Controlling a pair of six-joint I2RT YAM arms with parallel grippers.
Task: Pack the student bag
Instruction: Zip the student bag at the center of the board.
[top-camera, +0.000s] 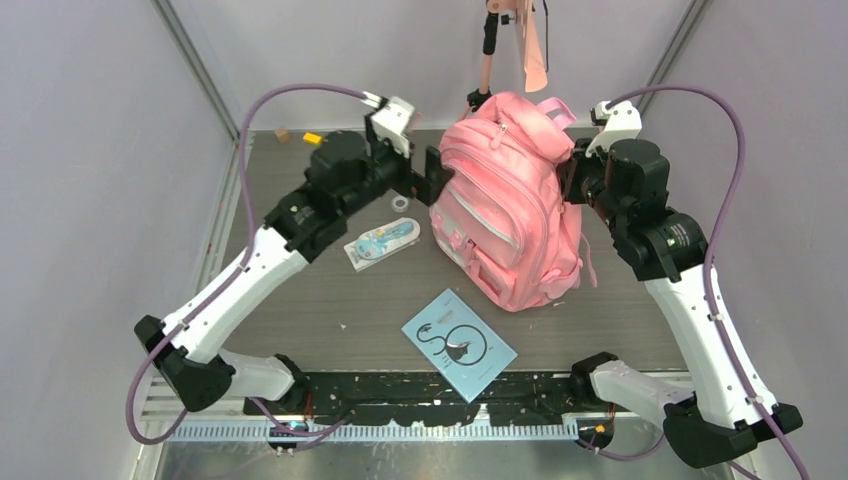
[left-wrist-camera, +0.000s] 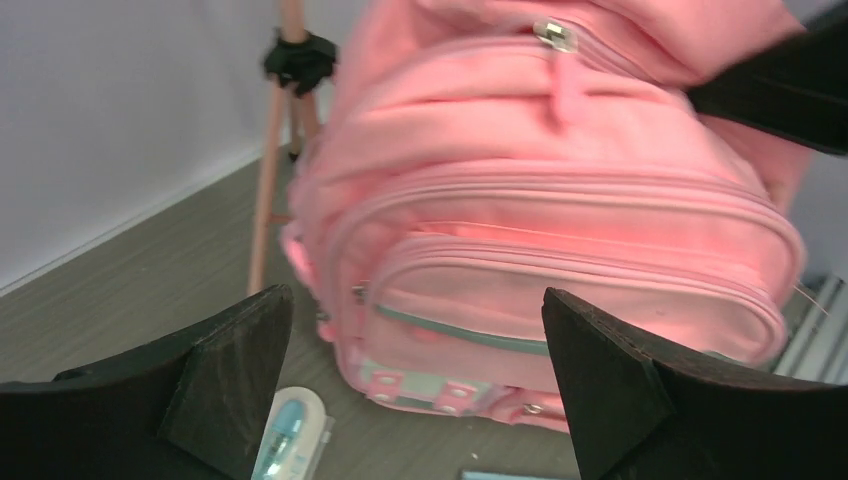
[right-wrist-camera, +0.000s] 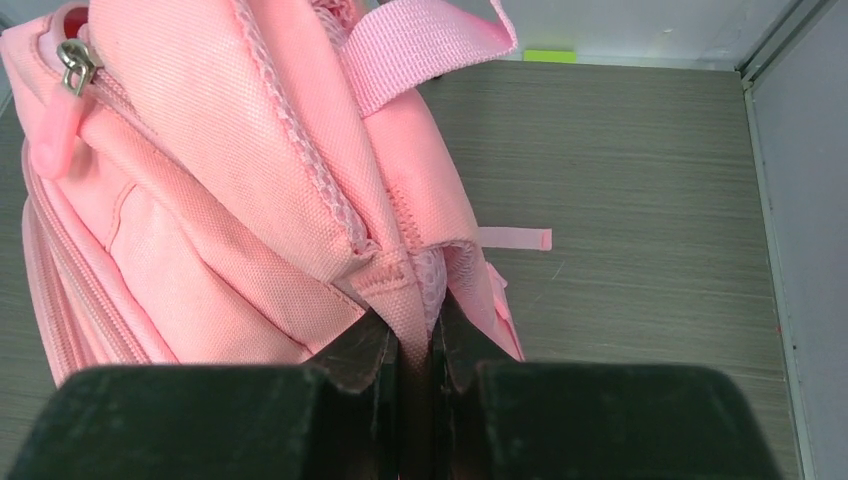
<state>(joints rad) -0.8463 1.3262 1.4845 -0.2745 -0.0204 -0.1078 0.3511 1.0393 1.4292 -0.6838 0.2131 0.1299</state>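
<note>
Pink student bag (top-camera: 510, 205) stands mid-desk, right fingers (right-wrist-camera: 415, 350) pinching its rear edge, left fingers (left-wrist-camera: 235, 370) spread wide beside it

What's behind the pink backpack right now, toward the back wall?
Behind the student bag stands a pink-legged stand with a black clamp. The table directly behind the bag is hidden by it.
</note>
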